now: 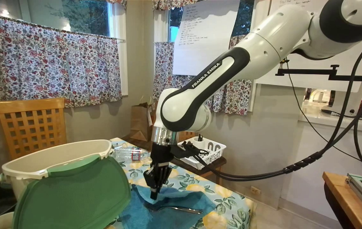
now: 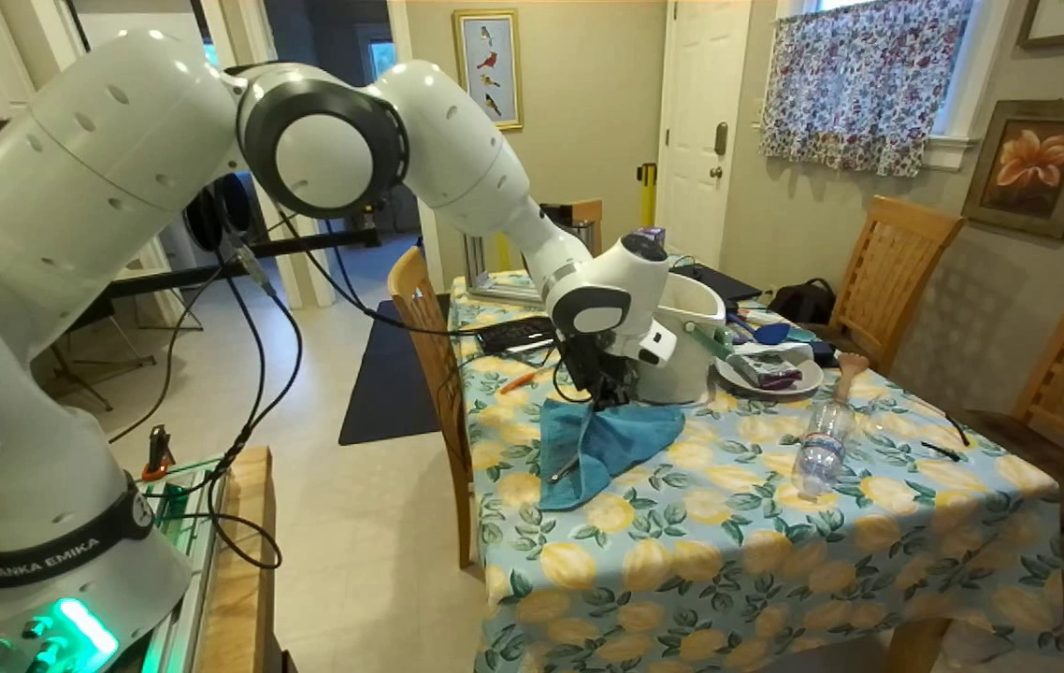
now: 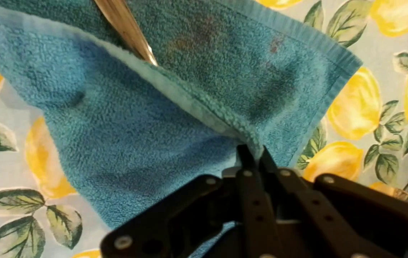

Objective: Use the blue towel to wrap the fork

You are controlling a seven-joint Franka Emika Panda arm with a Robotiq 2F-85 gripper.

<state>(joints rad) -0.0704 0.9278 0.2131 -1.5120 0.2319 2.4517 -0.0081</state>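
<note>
The blue towel (image 1: 165, 219) lies on the lemon-patterned tablecloth, with one side partly folded up; it also shows in an exterior view (image 2: 630, 439) and in the wrist view (image 3: 136, 143). The silver fork (image 1: 184, 209) lies on the towel, its handle end toward the table's near side in an exterior view (image 2: 565, 469). In the wrist view the towel's raised edge hides part of the fork (image 3: 127, 28). My gripper (image 3: 254, 156) points down and is shut on the towel's edge; it shows in both exterior views (image 1: 154, 194) (image 2: 602, 400).
A cream bin (image 1: 57, 156) with a hanging green panel (image 1: 76, 194) stands close beside the towel; the bin also shows in an exterior view (image 2: 668, 379). A clear plastic bottle (image 2: 822, 449), a white plate (image 2: 803, 379) with items and an orange marker (image 2: 520, 381) are on the table.
</note>
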